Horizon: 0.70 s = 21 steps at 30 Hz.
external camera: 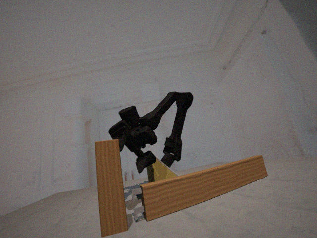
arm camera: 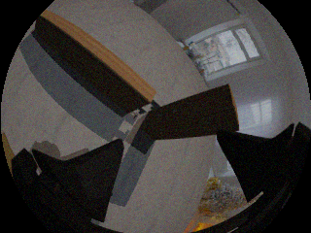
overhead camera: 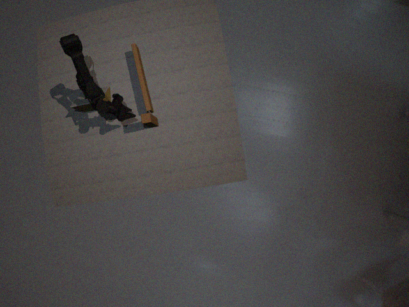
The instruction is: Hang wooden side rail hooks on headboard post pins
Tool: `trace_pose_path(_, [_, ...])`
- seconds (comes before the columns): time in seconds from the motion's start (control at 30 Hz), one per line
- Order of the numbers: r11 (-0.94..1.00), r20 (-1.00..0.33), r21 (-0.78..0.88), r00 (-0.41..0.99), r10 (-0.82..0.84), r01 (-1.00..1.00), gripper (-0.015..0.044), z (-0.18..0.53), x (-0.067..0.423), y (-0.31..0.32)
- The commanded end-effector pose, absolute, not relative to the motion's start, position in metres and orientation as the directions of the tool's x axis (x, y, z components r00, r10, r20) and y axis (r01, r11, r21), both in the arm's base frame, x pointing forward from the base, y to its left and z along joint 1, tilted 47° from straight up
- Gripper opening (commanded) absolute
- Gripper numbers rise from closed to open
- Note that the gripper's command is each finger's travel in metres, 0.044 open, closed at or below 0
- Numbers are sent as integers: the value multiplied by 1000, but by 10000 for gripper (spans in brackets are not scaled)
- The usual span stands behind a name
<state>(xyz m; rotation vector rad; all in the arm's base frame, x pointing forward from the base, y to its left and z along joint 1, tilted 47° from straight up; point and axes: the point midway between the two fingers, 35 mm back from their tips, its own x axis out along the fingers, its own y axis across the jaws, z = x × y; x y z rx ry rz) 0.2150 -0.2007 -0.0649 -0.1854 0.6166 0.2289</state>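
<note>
While the arm (external camera: 179,120) bent down over the worktop (overhead camera: 185,145), its end effector (arm camera: 170,184) stood wide open with nothing between its fingers, hovering just beside the post (external camera: 110,187) and above the gap where rail and post met. The wooden rail (external camera: 202,183) lay flat on the worktop, its near end close against the upright post. From above, the rail (overhead camera: 142,77) ran as a long orange strip with the post (overhead camera: 150,119) at its lower end, the two almost touching. The slot between them showed only a blur of grey and pale patches, so the hooks could not be made out, nor whether they sat on the pins. A yellow wedge (external camera: 160,171) stood behind the rail, near the arm's base.
</note>
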Motion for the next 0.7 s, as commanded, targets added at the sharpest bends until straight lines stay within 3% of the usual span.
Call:
trace_pose_path(0.0, [987,-649,39,747,145,-158,440,-61,223,-203])
trace_pose_path(0.33, [934,-769,295,630,106,202,440,-53,236,-199])
trace_pose_path(0.67, [713,-857,380,514,32,589,440,-38,246,-193])
